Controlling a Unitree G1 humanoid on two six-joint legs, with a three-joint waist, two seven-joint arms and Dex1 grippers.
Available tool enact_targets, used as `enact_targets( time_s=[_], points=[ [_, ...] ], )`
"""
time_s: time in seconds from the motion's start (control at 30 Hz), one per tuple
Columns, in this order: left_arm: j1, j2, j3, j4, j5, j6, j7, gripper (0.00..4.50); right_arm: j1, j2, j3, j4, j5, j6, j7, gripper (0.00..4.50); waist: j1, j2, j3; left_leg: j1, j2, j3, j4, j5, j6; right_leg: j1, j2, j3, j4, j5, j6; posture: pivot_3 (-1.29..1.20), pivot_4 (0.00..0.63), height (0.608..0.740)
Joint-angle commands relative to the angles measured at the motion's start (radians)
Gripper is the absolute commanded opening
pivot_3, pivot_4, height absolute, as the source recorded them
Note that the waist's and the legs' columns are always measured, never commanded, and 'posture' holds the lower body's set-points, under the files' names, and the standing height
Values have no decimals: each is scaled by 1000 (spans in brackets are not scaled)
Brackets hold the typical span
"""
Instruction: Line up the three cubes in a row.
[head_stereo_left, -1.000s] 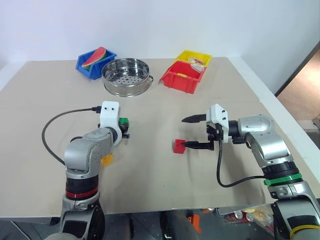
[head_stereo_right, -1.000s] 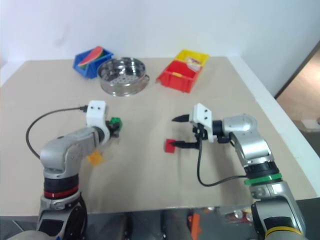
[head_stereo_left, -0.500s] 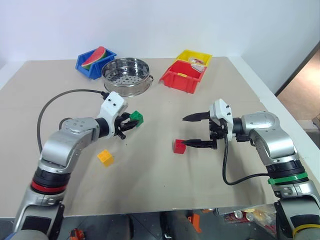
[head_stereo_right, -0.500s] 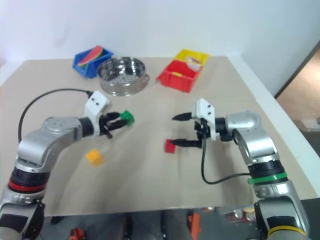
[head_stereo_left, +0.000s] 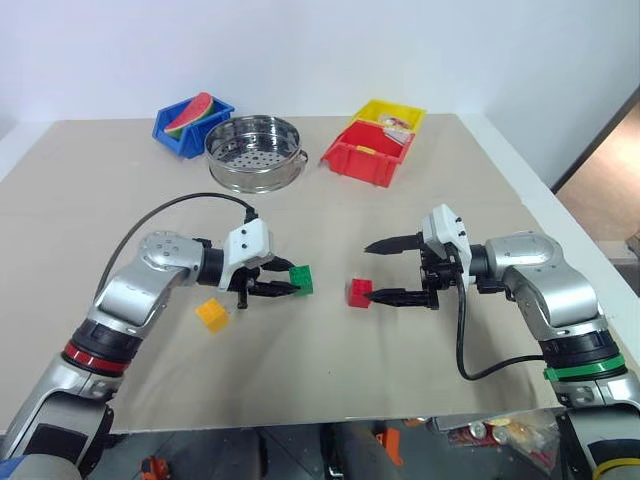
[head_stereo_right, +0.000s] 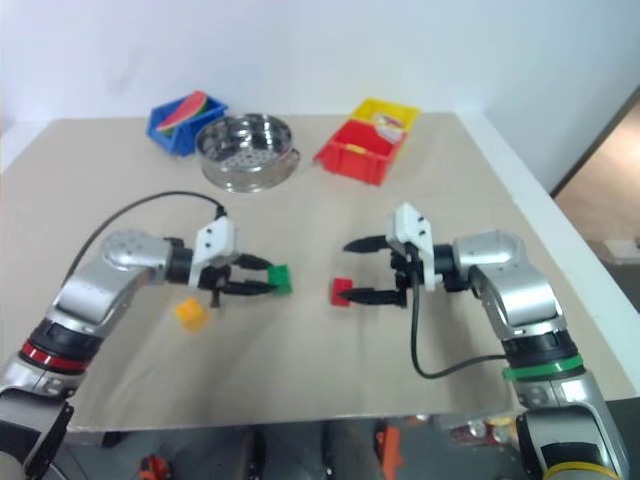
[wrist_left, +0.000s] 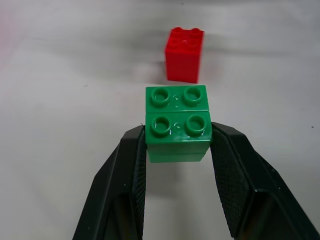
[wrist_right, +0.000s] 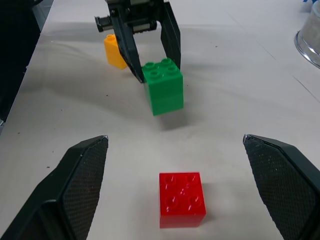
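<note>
The left gripper (wrist_left: 177, 150) is pinching the green cube (wrist_left: 177, 122), lifted clear of the table (head_stereo_left: 400, 380), with the red cube (wrist_left: 184, 54) just ahead of its fingertips. The right gripper (head_stereo_left: 385, 270) stands spread wide, the red cube resting on the table below its tips. The yellow-orange cube (head_stereo_left: 211, 314) sits behind the left gripper, beside its wrist. No row yet, I'd say: green still needs setting down, yellow-orange untouched.

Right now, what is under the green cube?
Bare tabletop and the cube's shadow. The green cube hangs clear of it in the left gripper, jaws shut on its sides. Its underside is hidden.
</note>
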Motion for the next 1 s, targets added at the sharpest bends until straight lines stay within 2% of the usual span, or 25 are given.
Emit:
enact_targets(
  time_s=[0.03, 0.33, 1.0],
  points=[
    [-20, -20, 0, 3, 5, -12, -15, 1635, -4, -13, -30, -33, 8, -23, 3, 4500, 0, 0, 0, 0, 0, 0, 0, 0, 0, 0, 0, 0, 0, 0, 0, 0, 150, 740],
    [-16, -65, -26, -47, 4, 116, 11, 1635, 7, -19, -31, -11, -4, -63, 2, 4500, 1, 0, 0, 0, 0, -1, 0, 0, 0, 0, 0, 0, 0, 0, 0, 0, 150, 740],
    [-26, -79, -62, -8, 82, 90, 1, 1635, 37, -29, -39, -4, -11, -105, -6, 4500, 1, 0, 0, 0, 0, -1, 0, 0, 0, 0, 0, 0, 0, 0, 0, 0, 150, 740]
  ],
)
